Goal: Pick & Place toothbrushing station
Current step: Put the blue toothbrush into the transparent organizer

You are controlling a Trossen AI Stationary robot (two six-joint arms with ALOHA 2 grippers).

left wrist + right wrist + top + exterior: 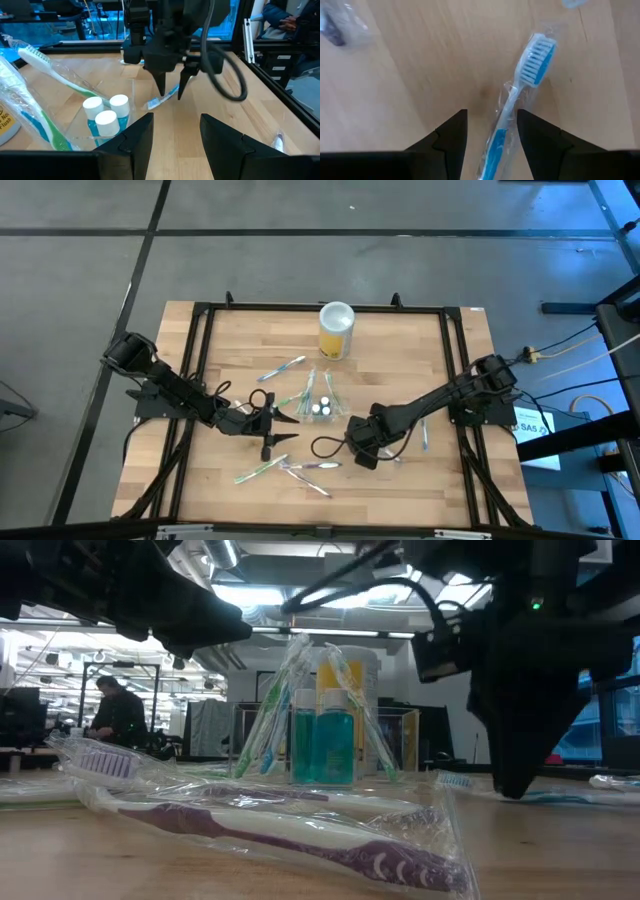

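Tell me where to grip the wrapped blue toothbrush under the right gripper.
Grip the blue toothbrush mid-handle, from straight above. It lies flat on the table, and the open right gripper already straddles the handle, well below the bristle head.

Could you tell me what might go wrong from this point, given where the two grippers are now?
1. The right gripper is open astride a blue-and-white toothbrush in a clear wrapper; closing may pinch only the slippery film, so the brush could slide out.
2. The clear plastic container holding toothbrushes and small white-capped blue bottles stands close to the open left gripper; a careless move could topple it.
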